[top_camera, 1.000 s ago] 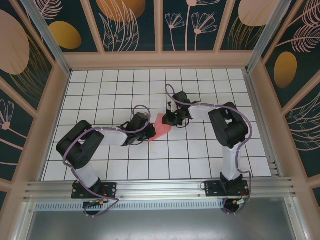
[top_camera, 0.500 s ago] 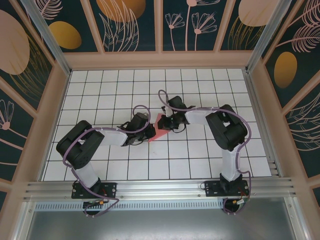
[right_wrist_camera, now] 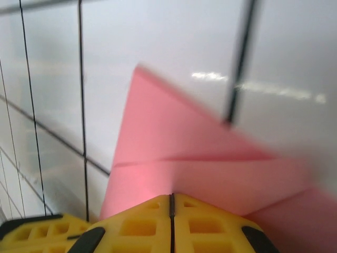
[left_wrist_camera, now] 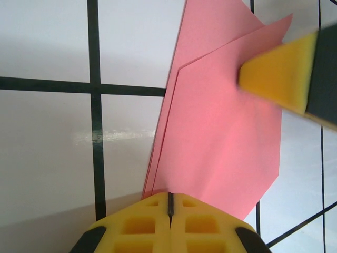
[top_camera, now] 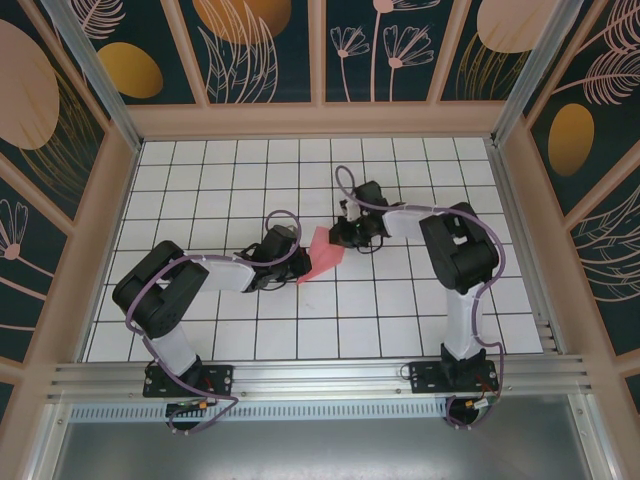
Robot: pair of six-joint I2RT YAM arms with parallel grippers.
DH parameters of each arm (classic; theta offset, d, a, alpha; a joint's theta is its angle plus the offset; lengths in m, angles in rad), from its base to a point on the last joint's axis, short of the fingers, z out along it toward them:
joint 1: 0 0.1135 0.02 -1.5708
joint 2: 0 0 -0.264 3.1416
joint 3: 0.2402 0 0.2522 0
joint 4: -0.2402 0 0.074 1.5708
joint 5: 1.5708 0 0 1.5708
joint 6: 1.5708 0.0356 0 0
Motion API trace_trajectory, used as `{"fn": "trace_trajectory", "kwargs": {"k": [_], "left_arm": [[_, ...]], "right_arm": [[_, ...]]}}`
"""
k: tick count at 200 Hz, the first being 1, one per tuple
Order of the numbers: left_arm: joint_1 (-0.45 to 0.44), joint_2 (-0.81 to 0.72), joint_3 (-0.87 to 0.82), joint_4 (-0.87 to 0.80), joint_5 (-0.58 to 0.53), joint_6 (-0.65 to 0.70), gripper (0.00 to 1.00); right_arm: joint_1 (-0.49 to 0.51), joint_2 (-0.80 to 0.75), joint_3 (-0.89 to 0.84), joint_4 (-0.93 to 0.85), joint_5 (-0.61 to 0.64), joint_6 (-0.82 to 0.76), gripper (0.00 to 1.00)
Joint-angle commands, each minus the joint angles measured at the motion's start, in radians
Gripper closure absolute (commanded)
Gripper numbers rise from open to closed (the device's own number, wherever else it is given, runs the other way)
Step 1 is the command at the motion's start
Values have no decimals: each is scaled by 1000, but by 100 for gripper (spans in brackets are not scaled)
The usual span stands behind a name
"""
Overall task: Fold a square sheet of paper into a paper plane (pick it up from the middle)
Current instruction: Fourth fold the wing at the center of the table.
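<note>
Paper plane (top_camera: 322, 252), only part-folded and pink-red, lies flat on the white gridded surface (top_camera: 200, 180) near its middle, between the two claws. Nearest the arm bases, the left arm (top_camera: 175, 290) stretches low across the tiles towards the right. The left claw (top_camera: 293, 266) sits at the near, narrow tip of the paper. From its wrist camera the left claw (left_wrist_camera: 170, 203) is clenched, its yellow pads meeting along a thin dark seam. The paper's tip (left_wrist_camera: 158, 184) runs right up to them. Whether the tip is pinched in that seam or merely pressed under the pads cannot be told.

Beyond that tip the paper (left_wrist_camera: 221, 142) widens in two layers, the upper flap set slightly in from the lower one's edge. Its wide end reaches across a dark grid line.

On the far side, the right claw (top_camera: 342, 237) comes in from the right arm (top_camera: 455, 260) and rests on the paper's wide end. One of its yellow pads (left_wrist_camera: 276, 71) shows touching the upper flap in the left wrist view. From its own camera the right claw (right_wrist_camera: 171, 203) is also clenched, pads together. The paper (right_wrist_camera: 174, 142) spreads out from under it, a crease running across, one corner pointing away; that view is blurred.

Farthest back stand dark wall panels (top_camera: 260, 50) with leaf and flower designs.
</note>
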Motion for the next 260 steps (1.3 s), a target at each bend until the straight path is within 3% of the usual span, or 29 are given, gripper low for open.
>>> {"fn": "trace_trajectory", "kwargs": {"k": [1,64,114,163,235,260], "left_arm": [[3,57,-44,-221,-46,22,100],[4,50,-35,-224,-45,25,100],[3,50,-27,-223,-48,24,100],[3,37,-25,-215,-50,24,100],[4,-18,15,-183,-20,60,100],[4,-93,46,-177,1,60,92]], "right_arm": [[-75,72,57,11,98,-11,90],[-93,-21,68,22,106,7,91],[6,-138,-61,70,37,40,90],[99,-72,-79,101,-34,78,91],[97,16,-64,1,13,59,91],[94,33,-69,-20,32,60,92]]}}
